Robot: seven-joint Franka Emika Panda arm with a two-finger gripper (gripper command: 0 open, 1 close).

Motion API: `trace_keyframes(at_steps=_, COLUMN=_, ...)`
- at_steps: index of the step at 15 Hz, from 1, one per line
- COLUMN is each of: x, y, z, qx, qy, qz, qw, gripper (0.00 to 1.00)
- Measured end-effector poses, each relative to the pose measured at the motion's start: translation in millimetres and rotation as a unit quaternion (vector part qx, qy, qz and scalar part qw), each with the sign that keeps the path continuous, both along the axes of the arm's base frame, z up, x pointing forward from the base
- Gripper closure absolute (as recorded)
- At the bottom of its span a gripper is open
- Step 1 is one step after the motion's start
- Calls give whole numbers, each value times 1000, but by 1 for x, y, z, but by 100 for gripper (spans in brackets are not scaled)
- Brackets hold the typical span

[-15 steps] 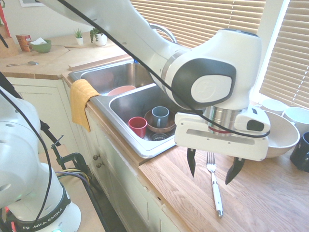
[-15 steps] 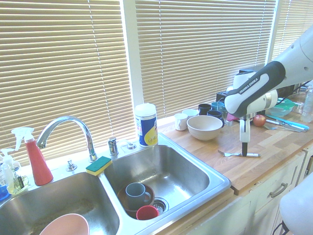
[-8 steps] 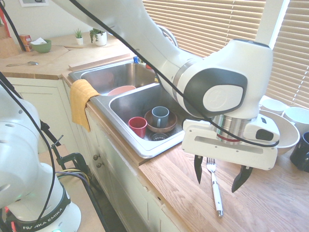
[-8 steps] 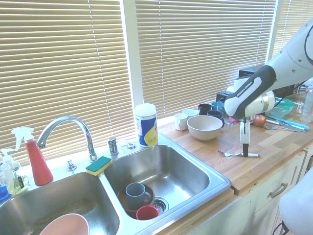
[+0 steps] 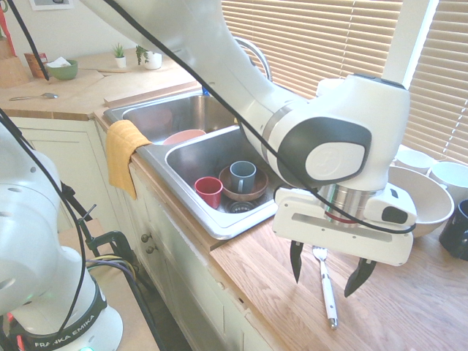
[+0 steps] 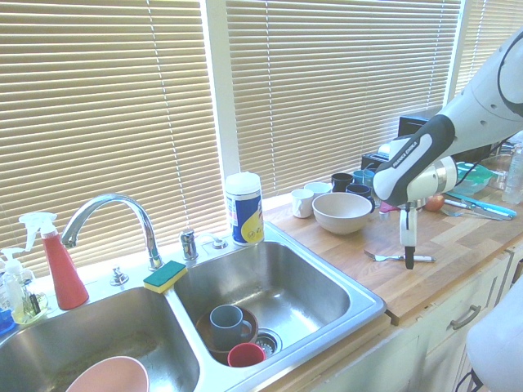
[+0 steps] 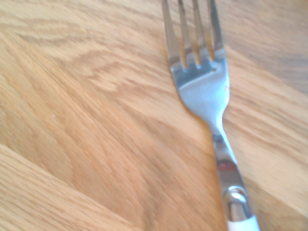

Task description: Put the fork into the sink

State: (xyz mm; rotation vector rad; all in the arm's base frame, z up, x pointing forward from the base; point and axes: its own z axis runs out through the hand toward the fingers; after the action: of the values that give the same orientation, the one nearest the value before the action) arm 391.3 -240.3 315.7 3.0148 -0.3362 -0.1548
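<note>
Claw point(image 5: 327, 267) spread, straddling the fork point(image 5: 326, 286) — we should drop squarely over its neck, flush with the table point(image 5: 409, 307).

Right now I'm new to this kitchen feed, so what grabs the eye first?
The big white robot arm's open gripper hangs over a slim silver fork with a pale handle lying on the wooden counter. Beside it, the stainless double sink holds a grey mug and a red cup.

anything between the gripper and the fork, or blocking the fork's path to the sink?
Nothing visible. The open gripper hangs right above the fork, its fingers to either side, bare countertop around. Toward the sink only bare wood and rim; the near basin holds cups but has free room.
</note>
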Motion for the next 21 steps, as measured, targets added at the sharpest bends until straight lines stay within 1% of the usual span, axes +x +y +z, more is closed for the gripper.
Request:
trace_keyframes(at_steps=6, x=1, y=0, z=-1, qx=1, qy=-3, qz=-1, qw=1000, gripper=100)
trace_keyframes(at_steps=13, x=5, y=-1, z=-2, qx=-5, qy=-22, qz=-6, qw=1000, gripper=100)
trace_keyframes(at_steps=21, x=4, y=-5, z=-1, qx=-4, qy=-32, qz=-22, qw=999, gripper=100)
